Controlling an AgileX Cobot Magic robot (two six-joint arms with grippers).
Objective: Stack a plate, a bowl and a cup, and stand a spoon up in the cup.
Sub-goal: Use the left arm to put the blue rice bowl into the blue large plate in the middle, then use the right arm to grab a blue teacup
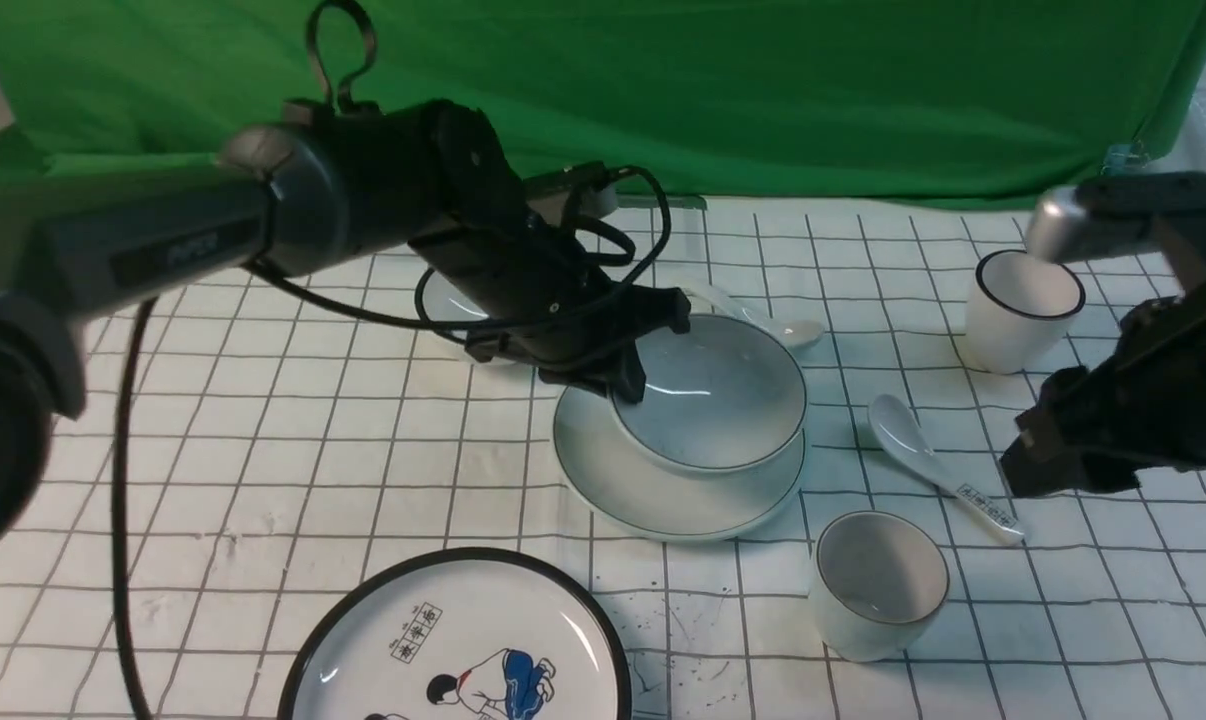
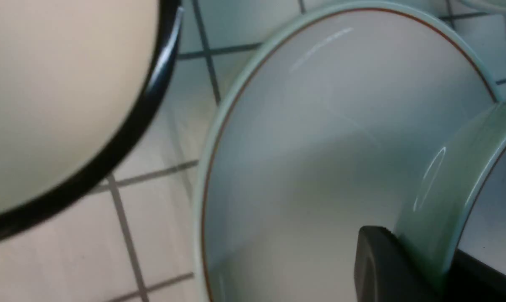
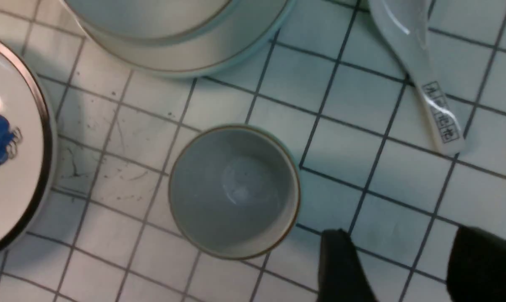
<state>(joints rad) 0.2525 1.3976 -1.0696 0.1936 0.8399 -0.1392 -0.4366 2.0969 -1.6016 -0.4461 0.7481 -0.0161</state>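
Note:
The pale plate [image 1: 603, 462] lies mid-table with the shallow bowl [image 1: 723, 400] held just above it. My left gripper [image 1: 628, 385] is shut on the bowl's left rim; in the left wrist view one finger is outside the bowl wall [image 2: 437, 201] and one inside, above the plate [image 2: 320, 147]. The short cup [image 1: 878, 585] stands in front of the plate, to its right, upright and empty [image 3: 234, 191]. The plain spoon [image 1: 768, 322] lies behind the bowl. My right gripper [image 1: 1033, 465] [image 3: 400, 235] is open and empty above the table, right of the cup.
A spoon with printed characters [image 1: 938, 465] lies beside my right gripper [image 3: 425, 75]. A black-rimmed cup [image 1: 1023, 310] stands at the far right. A black-rimmed bowl [image 1: 443, 300] sits behind my left arm [image 2: 47, 105]. The cartoon plate [image 1: 458, 640] is at the front edge.

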